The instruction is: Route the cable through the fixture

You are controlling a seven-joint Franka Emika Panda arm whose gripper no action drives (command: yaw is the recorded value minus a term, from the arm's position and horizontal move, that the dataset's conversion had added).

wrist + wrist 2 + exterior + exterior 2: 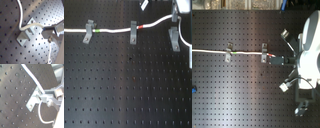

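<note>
From my seat the cable (114,31) ran in from the first exterior view's left across the black pegboard surface (124,90), already sitting in two narrower grey clips — one by the green band (97,31), one by the red band (139,26). Past the red band it climbed toward the tool (175,19) at the first exterior view's right, just above the fixture (174,38).

In the first wrist view the cord arched over the notched top of the fixture (26,33) and went straight into the tool's fingertips (47,29). They looked pressed together on it, pinching the cord just beside the clip. The second wrist view showed the same thing: the cord came down to the fixture (33,101), with a loose loop hanging beyond the fingers (46,96).

Handling-wise, my read was that this cord's light and floppy — it won't hold a shape, so it only goes where you drag it under a bit of tension. Thin and smooth too, so I'd guess it slips in a weak pinch. Holding it close to the clip seemed right; farther out it would just sag past the notch. I couldn't tell whether it was seated in the notch or only lying across the top.
</note>
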